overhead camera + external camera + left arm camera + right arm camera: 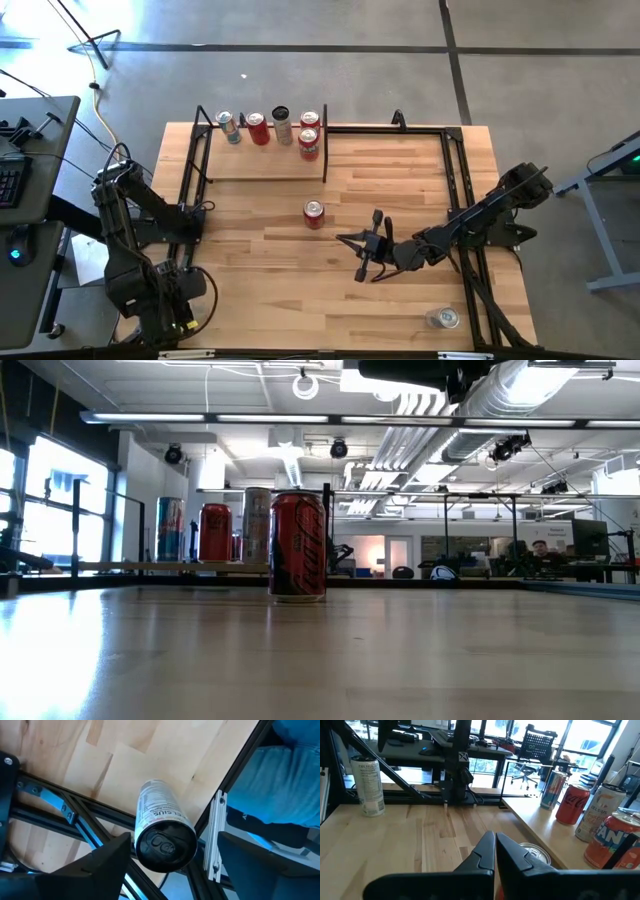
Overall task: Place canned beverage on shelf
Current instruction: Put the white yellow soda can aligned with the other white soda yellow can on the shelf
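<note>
The can (314, 214) we want is the red one. It stands up by itself in the middle of the tabletop (400, 180), well apart from the shelf (260, 165), where other cans (258, 128) already wait. Our right claw (495, 840) is near it but clenched tight, holding nothing. We think it should open wide first, slide around the can's middle, and squeeze gently so the can does not tip. The left claw (193, 212) waits at the left edge; it is well open.

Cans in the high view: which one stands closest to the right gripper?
The red can alone mid-table, just off the shelf, is nearest the right gripper; the others are on the shelf or at the table's corner.
</note>
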Robot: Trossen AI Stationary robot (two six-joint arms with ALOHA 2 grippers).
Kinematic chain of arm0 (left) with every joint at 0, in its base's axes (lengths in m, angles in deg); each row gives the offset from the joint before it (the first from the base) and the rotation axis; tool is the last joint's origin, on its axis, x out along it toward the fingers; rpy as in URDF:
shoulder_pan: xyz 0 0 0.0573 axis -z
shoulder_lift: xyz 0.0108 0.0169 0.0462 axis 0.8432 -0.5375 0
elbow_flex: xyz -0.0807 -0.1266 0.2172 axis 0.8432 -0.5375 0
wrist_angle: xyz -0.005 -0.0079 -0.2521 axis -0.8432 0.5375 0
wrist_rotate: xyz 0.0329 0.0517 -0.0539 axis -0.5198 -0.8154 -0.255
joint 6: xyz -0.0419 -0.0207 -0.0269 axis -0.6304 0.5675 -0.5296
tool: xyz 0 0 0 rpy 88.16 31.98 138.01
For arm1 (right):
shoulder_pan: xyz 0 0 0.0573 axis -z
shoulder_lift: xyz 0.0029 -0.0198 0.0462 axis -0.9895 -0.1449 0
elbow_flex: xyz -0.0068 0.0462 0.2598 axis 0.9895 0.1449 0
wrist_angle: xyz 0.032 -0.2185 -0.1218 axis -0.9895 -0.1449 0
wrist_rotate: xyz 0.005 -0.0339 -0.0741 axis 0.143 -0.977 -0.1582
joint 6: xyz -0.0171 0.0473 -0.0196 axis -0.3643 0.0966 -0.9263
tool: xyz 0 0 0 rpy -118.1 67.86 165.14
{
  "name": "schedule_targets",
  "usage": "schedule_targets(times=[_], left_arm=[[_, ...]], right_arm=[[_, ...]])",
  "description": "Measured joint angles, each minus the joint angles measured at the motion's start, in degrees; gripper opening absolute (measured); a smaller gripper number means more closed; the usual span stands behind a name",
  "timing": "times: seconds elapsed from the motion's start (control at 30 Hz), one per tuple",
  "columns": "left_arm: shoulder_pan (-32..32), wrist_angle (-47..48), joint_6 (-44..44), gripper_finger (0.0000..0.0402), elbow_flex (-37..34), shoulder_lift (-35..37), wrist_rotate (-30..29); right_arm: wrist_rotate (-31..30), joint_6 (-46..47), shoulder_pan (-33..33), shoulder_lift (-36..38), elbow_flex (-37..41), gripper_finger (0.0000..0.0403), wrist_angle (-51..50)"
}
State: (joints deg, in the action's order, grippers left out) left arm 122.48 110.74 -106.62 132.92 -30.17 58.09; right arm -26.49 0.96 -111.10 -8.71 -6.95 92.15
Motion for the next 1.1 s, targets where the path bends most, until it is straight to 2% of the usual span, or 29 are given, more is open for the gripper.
schedule_targets(times=[0.23, 0.4, 0.7, 0.9, 1.1], left_arm=[[0.89, -0.16, -0.06, 0.0294, 0.00, -0.12, 0.02], [2.34, 0.65, 1.04, 0.0294, 0.00, -2.78, 0.36], [2.24, 0.76, 8.04, 0.0294, 0.26, -7.58, 5.90], [1.72, 0.09, 7.68, 0.0294, 0.17, -7.07, 5.07], [1.62, 3.23, 8.15, 0.0294, 0.11, -6.20, 2.79]], right_arm=[[0.02, 2.13, 0.00, -0.02, -0.02, 0.0000, -1.89], [0.04, 2.40, 0.00, -0.02, -0.04, 0.0000, -2.26], [0.04, 2.40, 0.01, -0.02, -0.04, 0.0000, -2.08], [0.04, 2.42, 0.00, -0.02, -0.04, 0.0000, -2.04], [0.31, 2.55, 0.00, -0.02, -0.04, 0.0000, -2.04]])
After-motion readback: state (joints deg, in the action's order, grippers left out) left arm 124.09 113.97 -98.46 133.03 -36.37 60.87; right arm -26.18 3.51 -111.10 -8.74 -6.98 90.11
